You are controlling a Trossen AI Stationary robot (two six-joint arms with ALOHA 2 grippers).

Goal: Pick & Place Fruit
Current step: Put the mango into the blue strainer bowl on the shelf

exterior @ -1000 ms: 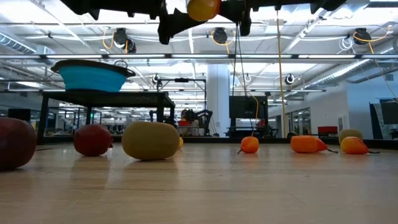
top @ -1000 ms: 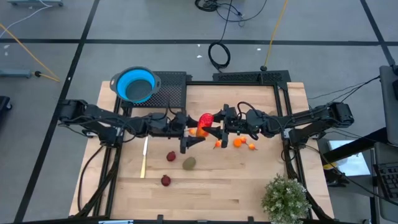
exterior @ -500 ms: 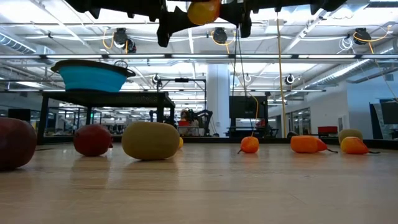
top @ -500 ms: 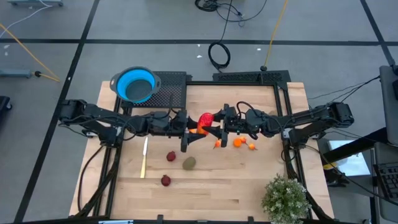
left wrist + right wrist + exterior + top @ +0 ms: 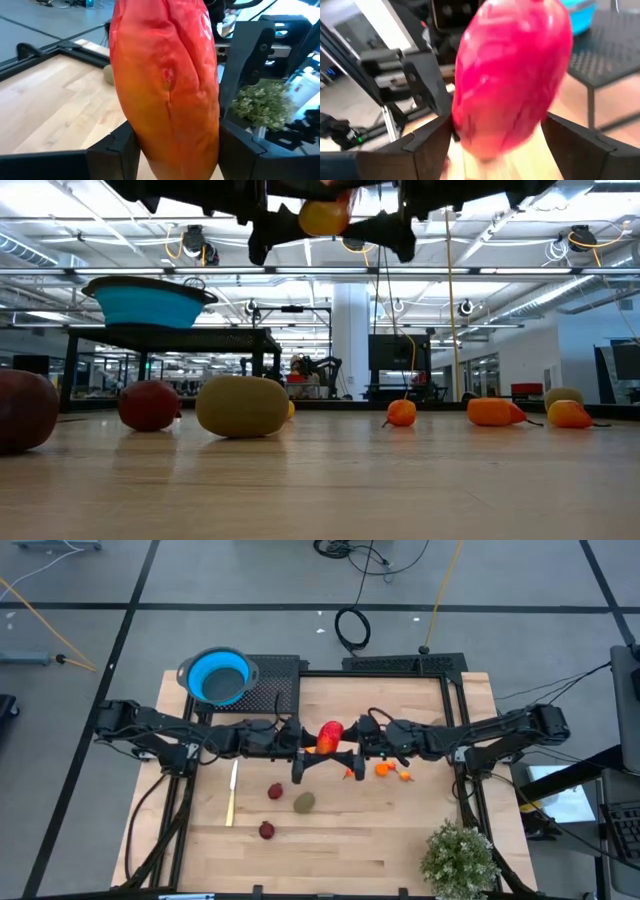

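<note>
The left arm reached in from the counter's left edge, stretched nearly flat and held well above the wood, its left claw (image 5: 308,752) pointing toward the middle. The right arm mirrored it from the right edge, equally high and level, with the right claw (image 5: 350,750) facing the left one, so the two tips met over the counter's centre.

Between them hung the elongated red-orange fruit (image 5: 328,736), glossy, deep red at one end and shading to orange at the other, with a shallow crease down its skin. In the left wrist view the fruit (image 5: 165,85) filled the gap between the dark fingers (image 5: 117,150), which pressed against both its flanks: the left claw was part-way closed and gripping it. In the right wrist view the same fruit (image 5: 512,75) sat between that claw's fingers (image 5: 427,145), which stood spread wide; whether they touched the skin I could not tell.

Below and to the left of the left claw lay a pale knife (image 5: 231,793) and, nearer, two dark red round fruits (image 5: 275,791) (image 5: 266,830) and an olive-green oval (image 5: 304,802). Under the right claw sat several tiny orange pieces (image 5: 382,768). A blue bowl (image 5: 217,676) stood beyond the left arm, off the counter's far left corner.
</note>
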